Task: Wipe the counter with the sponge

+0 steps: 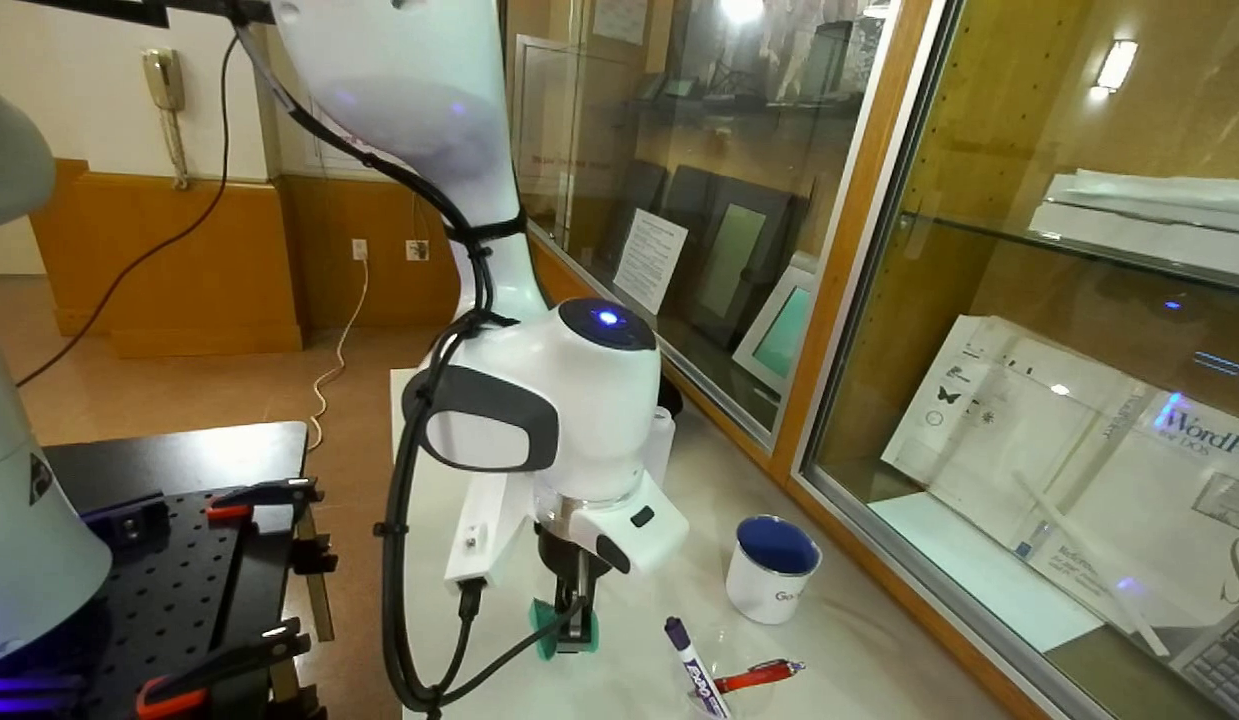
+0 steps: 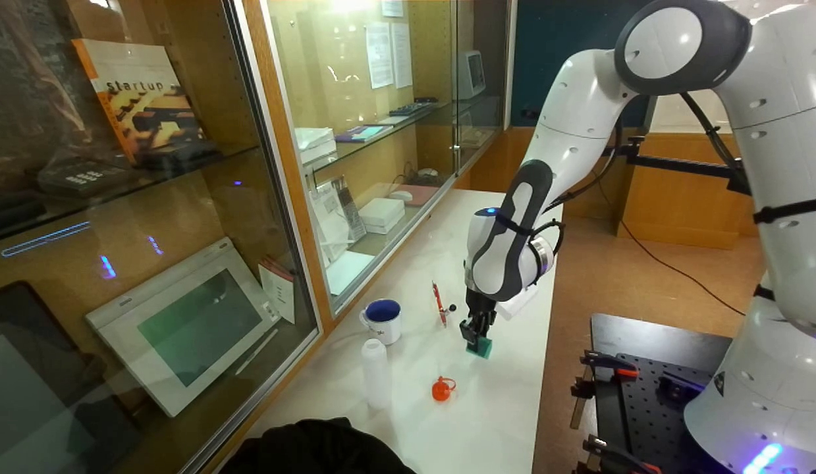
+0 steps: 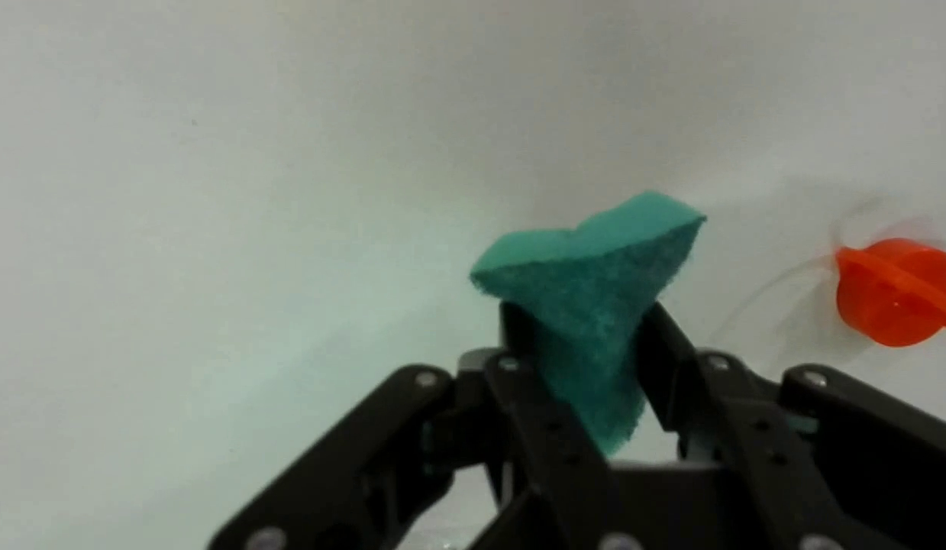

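A: Taking the mug (image 2: 382, 320) and starting leftmost, what is there?
B: In an exterior view, a black heap (image 2: 315, 453) on the near side of the mug, cropped, kind unclear; next a white bottle (image 2: 375, 378), upright, just in front of the mug; the mug itself upright, blue inside.
A: And rightward?
B: A red pen (image 2: 438, 303) to the mug's right, near it; a marker (image 1: 695, 665), clear in an exterior view, beside the pen; an orange cap (image 2: 440, 390) right of the mug, nearer the camera.
A: Gripper (image 3: 586, 325)?
B: Farther right of the mug, over the counter (image 2: 506, 421); in the wrist view, fingers (image 3: 663, 367) pinching the green sponge (image 3: 587, 294) from both sides, its middle squeezed narrow; sponge well apart from the mug; fingers clear of the counter.
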Controlling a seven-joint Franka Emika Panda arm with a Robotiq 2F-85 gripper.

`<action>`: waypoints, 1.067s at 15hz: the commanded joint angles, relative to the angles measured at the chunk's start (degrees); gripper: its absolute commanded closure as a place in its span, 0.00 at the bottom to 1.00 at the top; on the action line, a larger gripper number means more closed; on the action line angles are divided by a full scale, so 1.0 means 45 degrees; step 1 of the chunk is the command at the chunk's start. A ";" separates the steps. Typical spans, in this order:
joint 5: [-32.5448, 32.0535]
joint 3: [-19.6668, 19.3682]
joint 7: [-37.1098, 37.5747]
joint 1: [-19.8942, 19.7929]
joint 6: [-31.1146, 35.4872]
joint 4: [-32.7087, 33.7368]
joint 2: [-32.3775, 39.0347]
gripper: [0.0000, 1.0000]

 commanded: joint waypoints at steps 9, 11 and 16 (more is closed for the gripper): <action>0.0579 -0.0652 0.0159 0.0853 -0.1072 0.0573 0.0065 0.00; 0.0559 -0.0707 0.0144 0.0948 -0.1115 0.0432 -0.0087 0.00; 0.0319 -0.1049 0.0172 0.1571 -0.0828 -0.0658 -0.1243 0.00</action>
